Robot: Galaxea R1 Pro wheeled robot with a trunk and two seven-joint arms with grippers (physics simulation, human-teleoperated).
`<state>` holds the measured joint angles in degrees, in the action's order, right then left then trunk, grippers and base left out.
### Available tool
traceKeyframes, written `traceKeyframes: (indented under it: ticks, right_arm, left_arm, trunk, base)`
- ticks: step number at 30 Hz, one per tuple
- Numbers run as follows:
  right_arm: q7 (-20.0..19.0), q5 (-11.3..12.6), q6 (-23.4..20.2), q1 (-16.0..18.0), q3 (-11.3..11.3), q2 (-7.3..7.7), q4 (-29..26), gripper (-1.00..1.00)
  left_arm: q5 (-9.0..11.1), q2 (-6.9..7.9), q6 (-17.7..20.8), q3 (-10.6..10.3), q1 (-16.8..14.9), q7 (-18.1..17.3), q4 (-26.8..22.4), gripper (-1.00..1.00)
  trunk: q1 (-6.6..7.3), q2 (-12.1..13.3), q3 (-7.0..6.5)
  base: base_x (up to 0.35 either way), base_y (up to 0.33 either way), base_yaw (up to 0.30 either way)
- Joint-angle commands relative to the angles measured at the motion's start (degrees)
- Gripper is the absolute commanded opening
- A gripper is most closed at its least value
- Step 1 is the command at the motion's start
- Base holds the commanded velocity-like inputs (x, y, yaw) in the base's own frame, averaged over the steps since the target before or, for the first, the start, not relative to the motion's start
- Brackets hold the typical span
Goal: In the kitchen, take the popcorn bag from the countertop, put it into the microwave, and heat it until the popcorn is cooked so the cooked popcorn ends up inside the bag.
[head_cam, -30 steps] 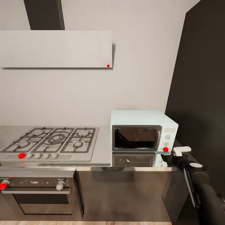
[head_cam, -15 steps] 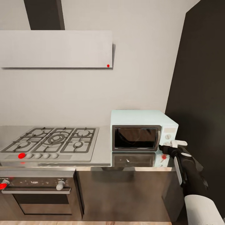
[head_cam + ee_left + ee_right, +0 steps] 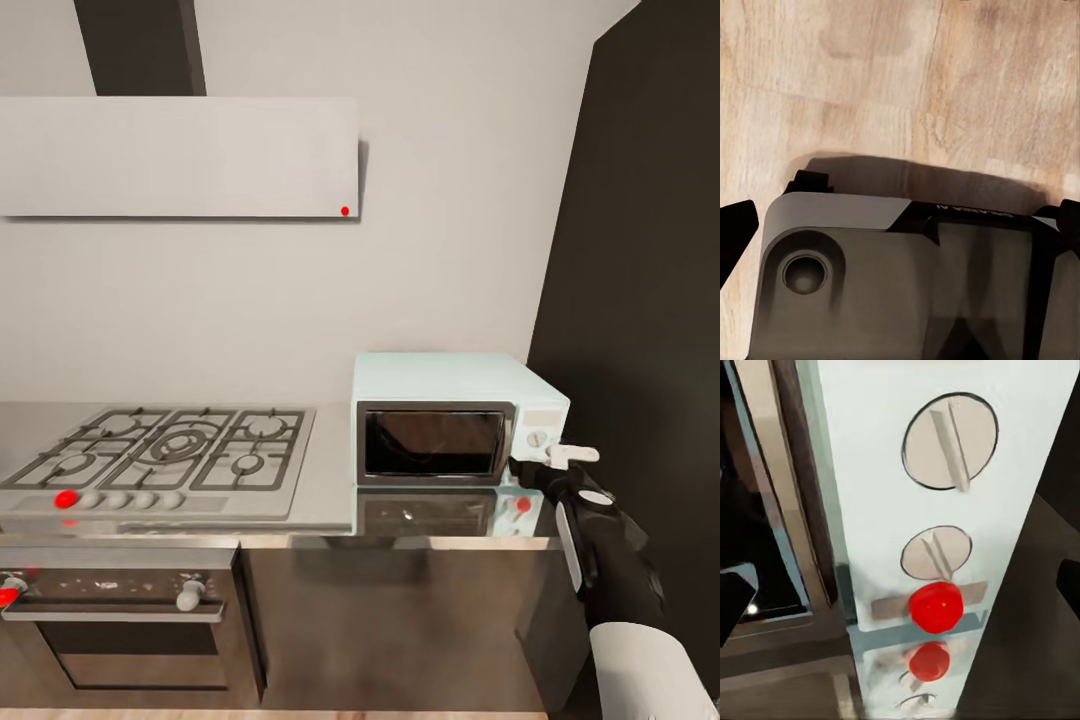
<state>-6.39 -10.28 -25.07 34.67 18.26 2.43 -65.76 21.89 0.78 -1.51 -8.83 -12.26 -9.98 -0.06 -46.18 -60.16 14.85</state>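
From the head view I see the microwave (image 3: 460, 418) standing on the countertop (image 3: 330, 490) at about 4 o'clock in the frame, its dark glass door closed. The gas hob (image 3: 165, 450) lies at 8 o'clock, just beside the microwave's left side, with the oven (image 3: 120, 625) under it and the flat grey hood (image 3: 180, 157) at 11 o'clock. A tall dark cabinet (image 3: 640, 300) fills the 3 o'clock side.

My right gripper (image 3: 562, 462) sits close to the microwave's control panel, level with the lower knob; I cannot tell whether its fingers are spread or pressed together. In the right wrist view the upper knob (image 3: 949, 441) and lower knob (image 3: 935, 553) are close ahead, with a red marker (image 3: 936, 607) just beneath the lower knob.

The left wrist view shows the wood floor (image 3: 900, 82) and the robot's grey base (image 3: 907, 281). I cannot tell the left gripper's state.
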Motion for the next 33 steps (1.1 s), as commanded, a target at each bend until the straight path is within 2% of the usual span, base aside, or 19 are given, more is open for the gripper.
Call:
traceKeyframes:
  ticks: [1,6,11,22,23,33]
  right_arm:
    - [-0.56,-0.67,0.02,0.05,0.11,-0.03,0.37,1.0]
    - [-1.06,-0.56,0.18,0.05,0.11,0.01,0.92,1.0]
    - [-1.34,-0.6,0.52,0.05,0.11,0.06,4.96,1.0]
    - [-1.52,-0.71,0.47,0.05,0.03,0.04,5.22,1.0]
    - [-1.52,-0.71,0.46,0.05,0.03,0.04,5.25,-1.0]
    - [-1.44,-0.87,0.38,0.05,0.03,0.08,5.37,-1.0]
  left_arm:
    - [0.53,0.01,-0.16,-0.48,-0.05,-0.21,0.06,1.0]
    - [0.53,0.07,-0.16,-0.46,-0.05,-0.22,0.06,1.0]
    - [0.48,0.03,-0.16,-0.48,-0.05,-0.22,0.06,1.0]
    - [0.44,0.01,-0.16,-0.48,-0.05,-0.22,0.06,1.0]
    - [0.44,0.01,-0.16,-0.48,-0.05,-0.22,0.06,1.0]
    - [0.44,0.03,-0.16,-0.48,-0.05,-0.22,0.06,1.0]
  trunk:
    - [-0.02,-0.04,0.07]
    - [-0.02,-0.04,0.07]
    - [-0.02,-0.04,0.07]
    - [-0.02,-0.04,0.07]
    - [-0.02,-0.04,0.07]
    - [-0.02,-0.04,0.07]
  base:
    - [0.141,-0.206,0.0]
    - [0.056,-0.068,0.0]
    - [0.019,-0.012,0.0]
    - [0.065,-0.055,0.0]
    - [0.0,0.0,0.0]
    - [0.0,0.0,0.0]
